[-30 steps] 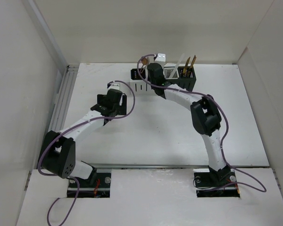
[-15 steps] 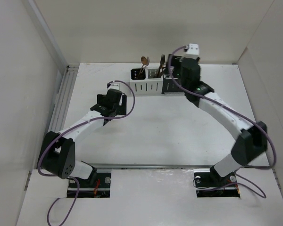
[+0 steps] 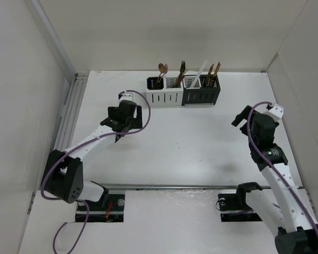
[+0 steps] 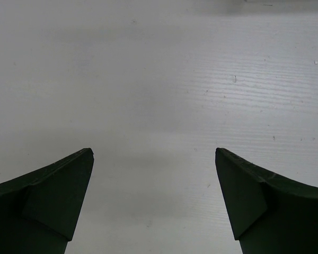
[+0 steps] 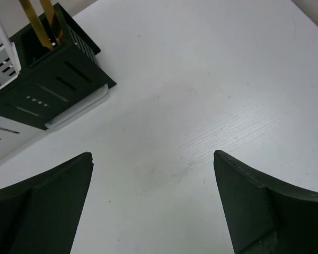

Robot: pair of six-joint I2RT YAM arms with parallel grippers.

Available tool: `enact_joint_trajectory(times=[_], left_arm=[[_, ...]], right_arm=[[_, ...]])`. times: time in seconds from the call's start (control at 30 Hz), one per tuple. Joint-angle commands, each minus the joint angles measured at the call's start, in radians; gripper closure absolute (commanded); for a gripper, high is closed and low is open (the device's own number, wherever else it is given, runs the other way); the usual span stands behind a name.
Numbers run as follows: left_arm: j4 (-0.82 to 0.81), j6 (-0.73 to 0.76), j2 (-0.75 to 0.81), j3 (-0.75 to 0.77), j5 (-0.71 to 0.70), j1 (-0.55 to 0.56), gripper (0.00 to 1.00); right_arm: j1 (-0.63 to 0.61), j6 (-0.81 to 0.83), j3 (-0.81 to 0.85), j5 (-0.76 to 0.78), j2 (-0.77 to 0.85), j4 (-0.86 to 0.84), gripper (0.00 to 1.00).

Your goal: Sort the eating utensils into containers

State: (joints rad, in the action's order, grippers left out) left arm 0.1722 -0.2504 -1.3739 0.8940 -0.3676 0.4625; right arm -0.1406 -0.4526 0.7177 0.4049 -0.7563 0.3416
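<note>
The containers stand in a row at the back of the table, two white-sided (image 3: 164, 98) on the left and two black-sided (image 3: 202, 96) on the right. The eating utensils stand upright in them: a copper spoon (image 3: 161, 69), a fork (image 3: 181, 67), a white stick (image 3: 201, 72) and gold pieces (image 3: 214, 70). The right wrist view shows the black container (image 5: 50, 84) with gold handles (image 5: 42, 24) at upper left. My left gripper (image 3: 123, 120) (image 4: 153, 153) is open over bare table, left of the row. On the right side, my right gripper (image 3: 243, 119) (image 5: 152, 154) is open and empty.
White walls close in the table (image 3: 175, 148) at the back and on both sides. A metal rail (image 3: 74, 106) runs along the left edge. Purple cables loop off both arms.
My right arm has swung away from the containers to the right side of the table, and its jaws now stand open. The left arm has barely shifted.
</note>
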Motion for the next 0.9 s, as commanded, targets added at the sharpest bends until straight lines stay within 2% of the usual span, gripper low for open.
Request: enact_joint_trajectory(times=[0.0, 0.3, 0.87], left_arm=[[-0.017, -0.038, 0.047, -0.009, 0.004, -0.004, 0.01], [-0.036, -0.038, 0.113, -0.063, 0.004, -0.004, 0.01], [-0.045, -0.038, 0.141, -0.081, 0.004, -0.004, 0.0]], right_arm=[[0.01, -0.095, -0.021, -0.008, 0.034, 0.079, 0.0], [0.01, -0.13, -0.021, -0.029, 0.074, 0.088, 0.0], [0.01, -0.163, -0.011, 0.009, 0.095, 0.108, 0.0]])
